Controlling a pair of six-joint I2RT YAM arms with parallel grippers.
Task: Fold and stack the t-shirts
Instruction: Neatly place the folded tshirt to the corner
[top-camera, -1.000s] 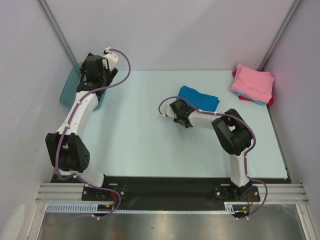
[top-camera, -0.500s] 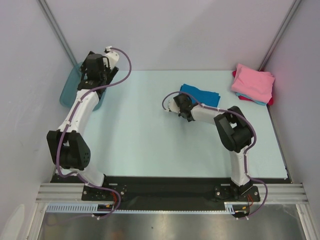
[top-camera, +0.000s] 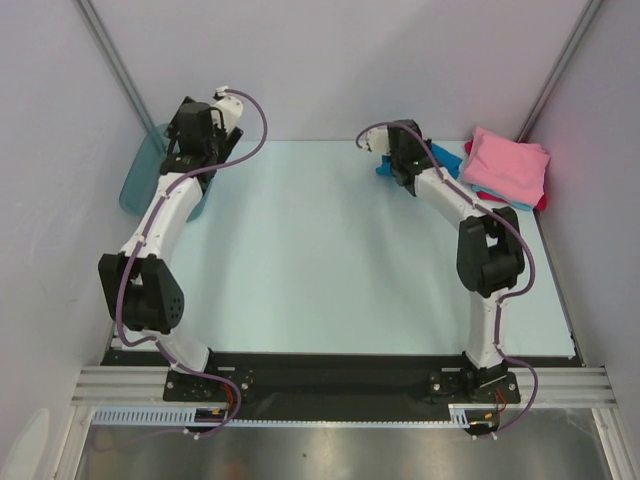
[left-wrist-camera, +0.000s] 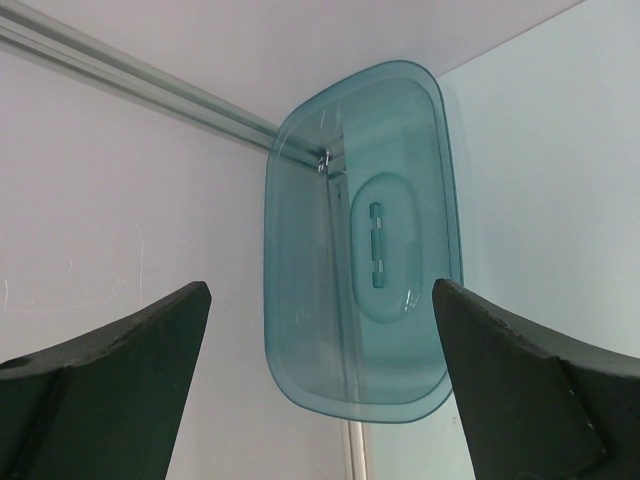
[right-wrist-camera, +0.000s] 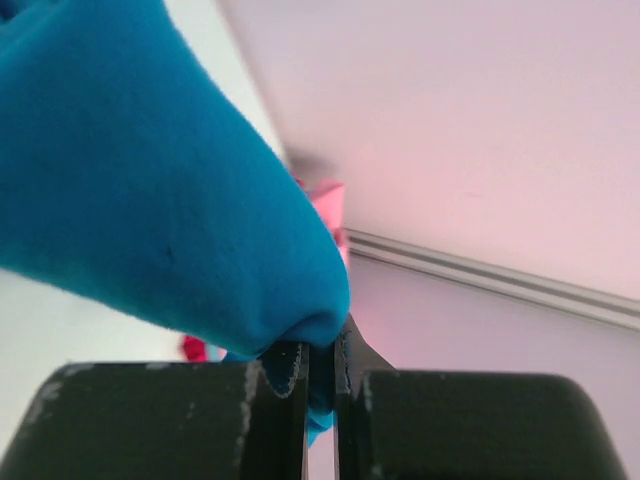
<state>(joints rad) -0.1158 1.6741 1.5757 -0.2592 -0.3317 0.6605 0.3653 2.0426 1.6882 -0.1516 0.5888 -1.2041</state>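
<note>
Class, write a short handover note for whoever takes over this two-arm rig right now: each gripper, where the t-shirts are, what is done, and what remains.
Left gripper: open, holding nothing, facing the teal tub at the far left corner.
Right gripper: shut on the blue t-shirt, held near the far edge, just left of the stack.
Stack: far right corner, pink t-shirt on top, light blue and red edges beneath.
Done: pink t-shirt folded and stacked; blue t-shirt gripped.
Left: set the blue t-shirt on the pink one, release, and check it lies neatly.
</note>
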